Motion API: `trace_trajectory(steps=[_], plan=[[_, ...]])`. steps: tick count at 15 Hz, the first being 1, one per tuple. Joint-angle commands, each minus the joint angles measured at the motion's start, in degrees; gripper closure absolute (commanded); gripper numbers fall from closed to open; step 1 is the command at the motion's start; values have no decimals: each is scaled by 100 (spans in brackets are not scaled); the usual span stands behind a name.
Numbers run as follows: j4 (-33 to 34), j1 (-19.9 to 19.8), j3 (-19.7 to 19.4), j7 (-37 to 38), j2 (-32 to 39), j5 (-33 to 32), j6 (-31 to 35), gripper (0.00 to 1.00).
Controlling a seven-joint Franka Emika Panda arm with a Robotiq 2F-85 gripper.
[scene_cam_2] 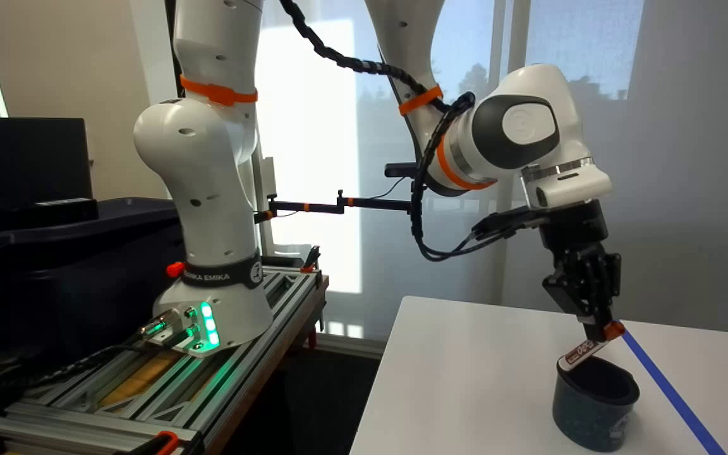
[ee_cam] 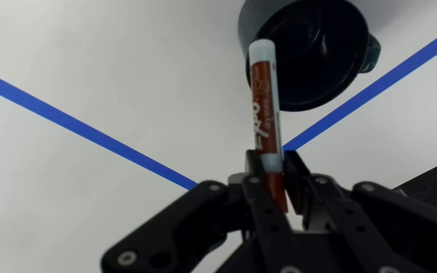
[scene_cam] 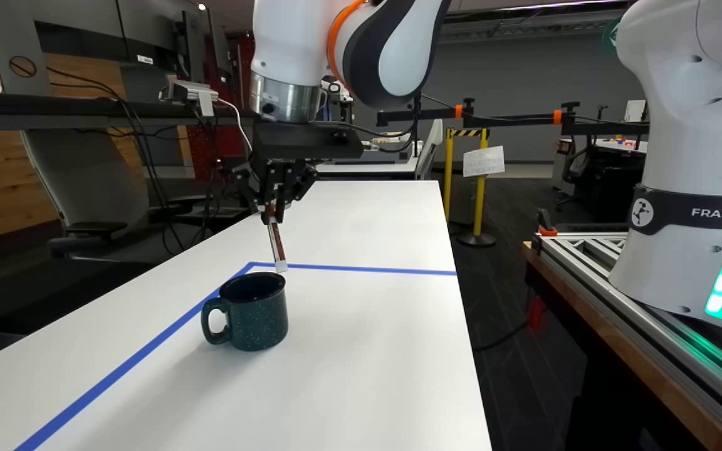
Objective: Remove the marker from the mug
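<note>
My gripper (ee_cam: 270, 157) is shut on the marker (ee_cam: 266, 106), gripping it at its reddish cap end. The marker is white with a reddish-brown label and hangs tilted, its pale end pointing down. It also shows in both exterior views (scene_cam: 277, 244) (scene_cam_2: 582, 354). The dark teal mug (scene_cam: 259, 319) stands upright on the white table. In an exterior view the marker's low end shows just above the mug's rim, apart from it. In the wrist view that end overlaps the edge of the mug's opening (ee_cam: 317, 76). The gripper (scene_cam: 272, 216) is above the mug (scene_cam_2: 593, 414).
Blue tape lines (scene_cam: 141, 357) run along the white table (scene_cam: 373, 351) and meet in a corner near the mug. The table's side edge lies beyond the tape in the wrist view. The robot's base (scene_cam_2: 215, 309) stands on a separate metal-framed bench (scene_cam_2: 263, 366).
</note>
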Motion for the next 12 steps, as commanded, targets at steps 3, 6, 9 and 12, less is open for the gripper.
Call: trace_trajectory(steps=[3,6,9,12], plan=[[-962,-744,545,-2274,-855,1211,165,95],[-1182,-1228,1071,-3553,-707,2198,458,95],[-1232,-1486,1520,-4847,-461,3625,515,95],[-1059,-1570,1590,-5505,-192,4405,369,95]])
